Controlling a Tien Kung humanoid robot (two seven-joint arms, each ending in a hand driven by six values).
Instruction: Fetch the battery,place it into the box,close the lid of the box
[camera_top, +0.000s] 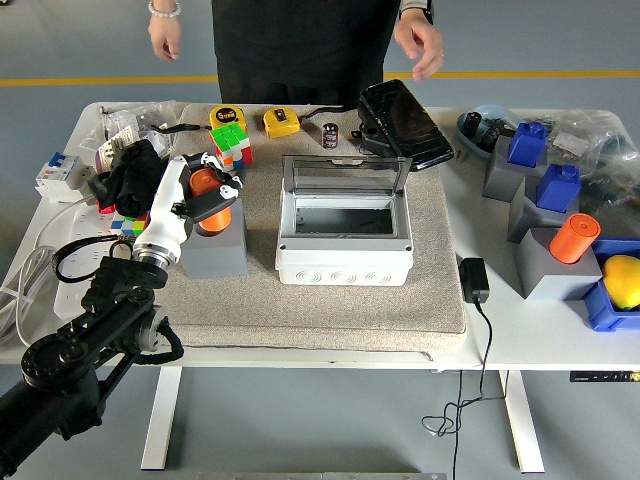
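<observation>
An orange cylindrical battery (204, 183) stands in a grey holder block (215, 256) on the left of the beige mat. My left hand (213, 192) has its white and black fingers curled around the battery from the near left. The white box (345, 250) sits in the middle of the mat with its clear lid (345, 176) standing open at the back and its inside bare. A second orange cylinder (574, 238) rests on a grey block at the right.
A person stands at the far side, with one hand (165, 32) at the top left and the other hand (420, 48) above a black case (405, 122). Colour cubes (231, 144), tape measures (281, 122), a small dark cylinder (330, 135), blue parts (558, 185) and cables lie around.
</observation>
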